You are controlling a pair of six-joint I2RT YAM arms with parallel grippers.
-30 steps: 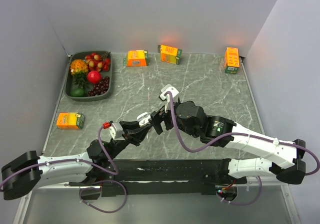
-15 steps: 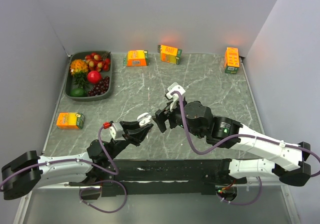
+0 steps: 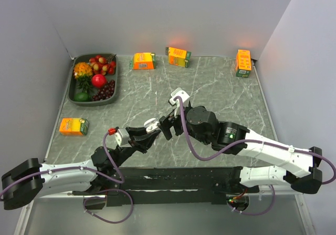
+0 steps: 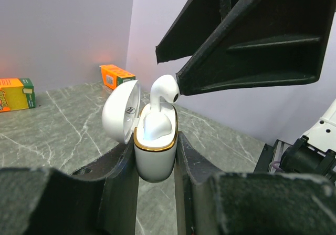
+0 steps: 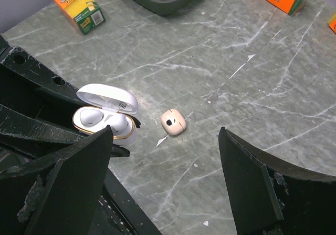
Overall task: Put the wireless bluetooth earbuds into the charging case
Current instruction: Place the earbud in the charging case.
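White plastic fills my left wrist view. The case [image 4: 154,153] stands upright, pinched at its flanks by the left gripper [image 4: 156,167], with the lid [image 4: 122,113] swung back to one side. I hold it like that so the wells face up and the other arm has a steady, open target from above.

One earbud [image 4: 164,89] stands in its well, stem down and head well proud of the gold rim. I judge it started but not seated. A lower white shape [image 4: 156,127] beside it I take for the second earbud, already home, though I can't be sure.

The right gripper [image 5: 165,140] hangs just above the case, fingers spread wide and empty, close over the raised head. That suits a release, or a press to follow.

The next move, I think, calls for a light downward push on that head. Too much sideways force could tip the bud out or twist the case in my grip.

A beige piece [image 5: 173,122] with a hole lies on the table [image 5: 252,88] near the case. It isn't an earbud, so I leave it.
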